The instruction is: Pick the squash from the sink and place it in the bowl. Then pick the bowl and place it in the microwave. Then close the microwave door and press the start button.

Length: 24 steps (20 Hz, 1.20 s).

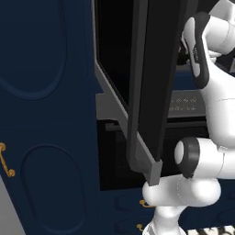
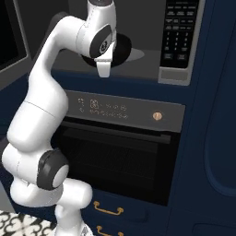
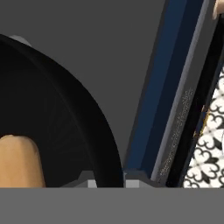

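Note:
The microwave (image 2: 152,18) stands open, with my arm reaching into its dark cavity. The glossy black bowl (image 2: 123,46) is over the grey turntable (image 2: 136,55), partly hidden behind the arm. In the hand view the bowl (image 3: 57,109) looms at the left with the orange-tan squash (image 3: 17,159) lying inside it. My gripper (image 3: 111,183) is shut on the bowl's rim, which runs between the two fingertips. The microwave door (image 1: 147,92) hangs swung out to the left. The keypad (image 2: 182,32) is on the cavity's right. The sink is out of view.
A black oven (image 2: 120,156) with a control strip and a copper knob (image 2: 157,115) sits under the microwave. Navy cabinet fronts (image 1: 46,114) flank both sides. The open door's lower corner (image 1: 153,172) juts out close to my arm's elbow. Patterned floor tiles (image 3: 205,153) show below.

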Motion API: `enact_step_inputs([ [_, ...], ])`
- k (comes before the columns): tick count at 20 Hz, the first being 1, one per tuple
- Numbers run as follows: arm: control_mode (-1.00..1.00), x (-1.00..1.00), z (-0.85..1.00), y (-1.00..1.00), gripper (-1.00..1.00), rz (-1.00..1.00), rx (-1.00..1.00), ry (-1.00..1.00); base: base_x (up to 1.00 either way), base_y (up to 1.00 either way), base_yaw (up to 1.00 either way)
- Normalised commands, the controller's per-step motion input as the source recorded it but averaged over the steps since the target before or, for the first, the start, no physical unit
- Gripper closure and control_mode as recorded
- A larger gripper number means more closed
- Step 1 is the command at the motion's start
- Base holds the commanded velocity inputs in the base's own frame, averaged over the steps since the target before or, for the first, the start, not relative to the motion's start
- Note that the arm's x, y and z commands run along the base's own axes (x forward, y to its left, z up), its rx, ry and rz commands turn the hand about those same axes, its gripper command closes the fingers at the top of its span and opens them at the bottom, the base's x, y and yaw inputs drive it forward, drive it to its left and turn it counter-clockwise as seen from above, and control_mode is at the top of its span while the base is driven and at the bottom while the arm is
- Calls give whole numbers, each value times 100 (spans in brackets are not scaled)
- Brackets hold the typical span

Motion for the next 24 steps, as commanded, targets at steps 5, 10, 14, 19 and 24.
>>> enact_step_inputs([
  [5,-100,65,0,4,100,0,0,0,0,0,0],
  [10,-100,64,0,7,100,0,0,0,0,0,0],
  [14,-100,65,0,8,100,0,0,0,0,0,0],
  [19,-100,51,0,10,-100,0,0,0,0,0,0],
  [24,-100,5,0,2,-100,0,0,-13,0,0,0],
])
